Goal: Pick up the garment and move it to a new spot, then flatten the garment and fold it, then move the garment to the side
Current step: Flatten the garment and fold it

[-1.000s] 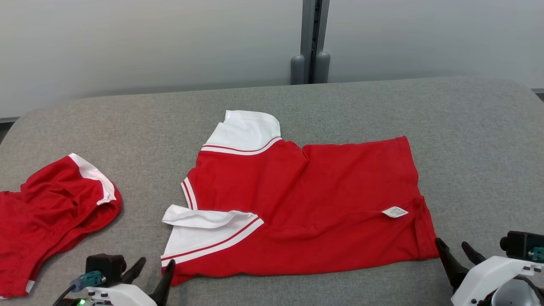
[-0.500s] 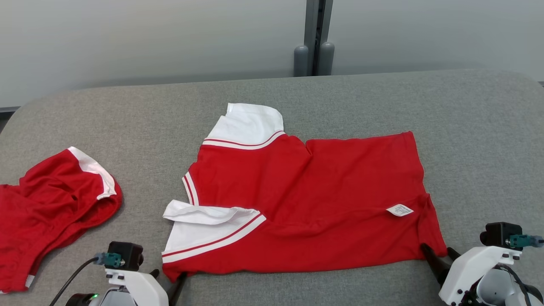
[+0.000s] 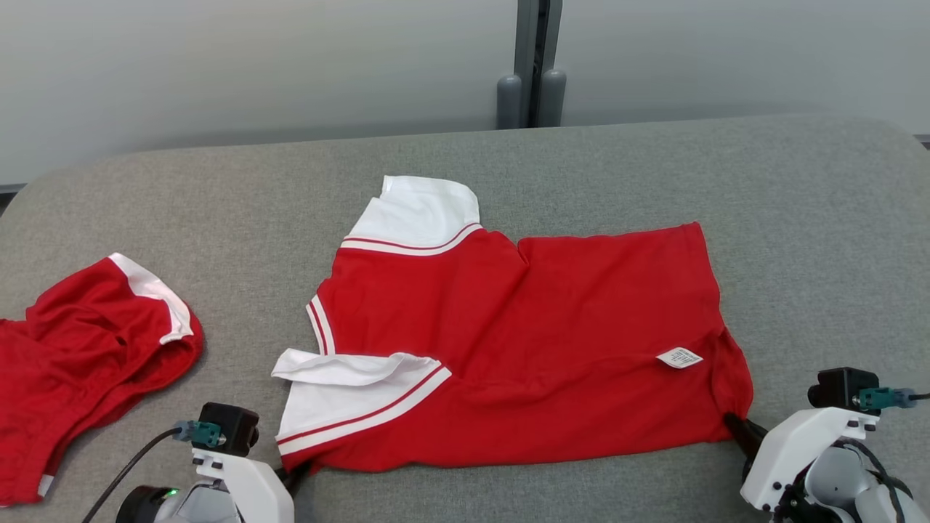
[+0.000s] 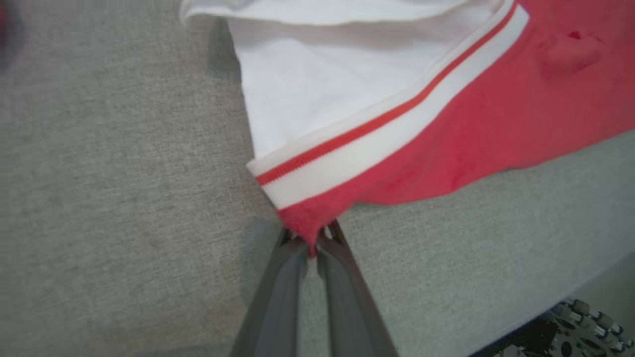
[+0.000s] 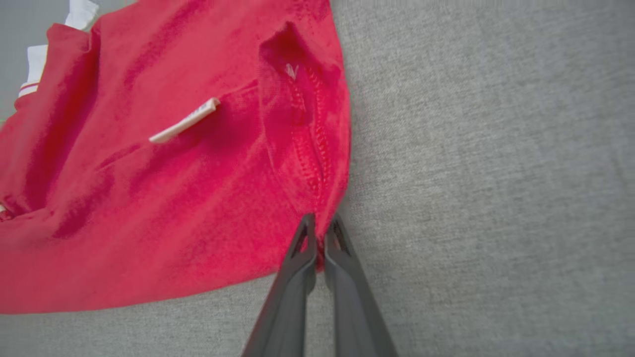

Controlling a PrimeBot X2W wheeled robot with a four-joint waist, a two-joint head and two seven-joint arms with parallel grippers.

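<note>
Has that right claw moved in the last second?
Yes. The right gripper has slid left toward the white label, closing on a corner of the red shirt.

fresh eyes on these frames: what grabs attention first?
A red shirt with white sleeves lies spread out in the middle of the grey table. The left claw is shut on its near left corner, and the right claw is shut on its near right corner. A second red garment sits crumpled at the table's left edge.
</note>
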